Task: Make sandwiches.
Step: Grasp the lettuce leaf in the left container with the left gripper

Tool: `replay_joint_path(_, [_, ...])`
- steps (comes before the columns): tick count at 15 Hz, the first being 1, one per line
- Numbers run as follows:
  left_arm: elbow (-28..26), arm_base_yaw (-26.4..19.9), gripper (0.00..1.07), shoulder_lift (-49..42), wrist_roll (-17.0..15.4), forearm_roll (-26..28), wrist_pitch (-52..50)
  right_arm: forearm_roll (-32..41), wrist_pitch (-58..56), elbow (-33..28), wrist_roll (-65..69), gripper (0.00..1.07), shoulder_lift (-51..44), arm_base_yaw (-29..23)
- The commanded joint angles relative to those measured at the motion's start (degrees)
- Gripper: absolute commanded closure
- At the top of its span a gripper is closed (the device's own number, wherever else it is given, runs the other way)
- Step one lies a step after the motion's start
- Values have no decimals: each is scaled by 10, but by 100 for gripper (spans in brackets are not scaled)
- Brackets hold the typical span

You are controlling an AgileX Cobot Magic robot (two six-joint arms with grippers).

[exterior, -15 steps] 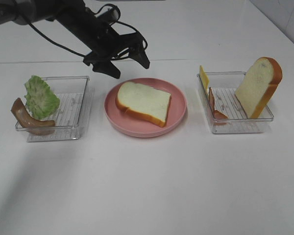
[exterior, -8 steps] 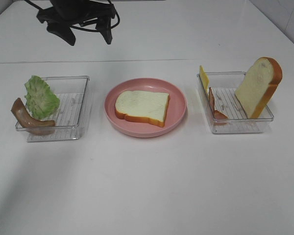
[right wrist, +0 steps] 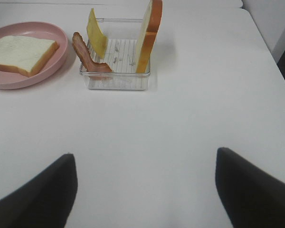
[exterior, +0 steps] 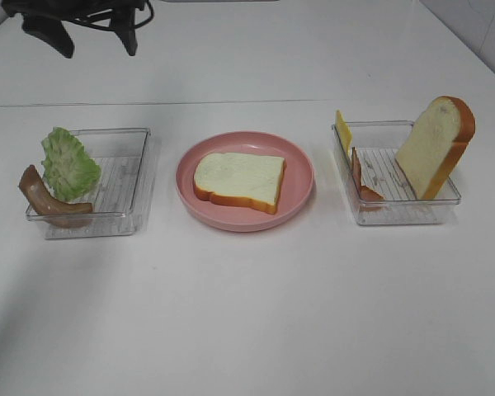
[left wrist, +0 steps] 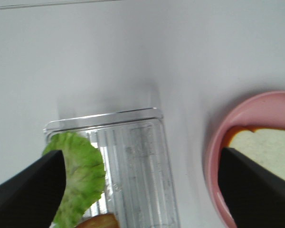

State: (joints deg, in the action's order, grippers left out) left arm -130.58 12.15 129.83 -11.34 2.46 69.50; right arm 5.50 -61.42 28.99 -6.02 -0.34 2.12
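One white bread slice (exterior: 239, 181) with an orange-brown crust lies flat on the round pink plate (exterior: 301, 177). My left gripper (exterior: 95, 41) is open and empty, raised at the far left, behind the left tray. In the left wrist view the left gripper (left wrist: 142, 190) hangs over the lettuce (left wrist: 80, 180) and the left tray (left wrist: 137, 156). Green lettuce (exterior: 68, 163) and a bacon strip (exterior: 45, 200) rest in that tray. The right tray (exterior: 396, 216) holds yellow cheese (exterior: 343, 130), bacon (exterior: 363, 183) and an upright bread slice (exterior: 436, 145). My right gripper (right wrist: 145, 194) is open over bare table, out of the exterior view.
The right wrist view shows the right tray (right wrist: 116, 78) with bacon (right wrist: 85, 54), cheese (right wrist: 96, 33) and bread (right wrist: 149, 35), and beside it the plate (right wrist: 52, 69). The white table has an edge at the far right.
My left gripper has drawn back from above the plate toward the far left. The bread slice, tilted a second ago, now lies flat on the plate.
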Motion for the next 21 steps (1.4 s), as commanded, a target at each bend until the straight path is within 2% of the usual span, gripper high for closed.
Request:
replay_joint_path(1, [32, -25, 23, -15, 0, 3, 44, 1, 5, 0, -4, 31, -7, 5])
replay_joint_path(4, [76, -44, 23, -17, 9, 0, 44, 1, 5, 0, -4, 31, -7, 5])
replay_joint_path(5, [107, -47, 24, -13, 15, -30, 44, 1, 5, 0, -4, 31, -7, 5])
replay_joint_path(8, [156, -47, 24, -13, 15, -60, 37, 1, 5, 0, -4, 31, -7, 5])
replay_joint_path(11, [177, -47, 25, -8, 14, -68, 19, 1, 5, 0, -4, 31, -7, 5])
replay_joint_path(16, [177, -47, 38, 37, 1, -66, 7, 1, 5, 0, -4, 31, -7, 5])
replay_joint_path(20, [174, -47, 66, 37, -9, -68, 2, 1, 5, 0, -4, 31, -7, 5])
replay_joint_path(21, [174, -47, 70, 37, -9, -69, 2, 1, 5, 0, -4, 31, -7, 5])
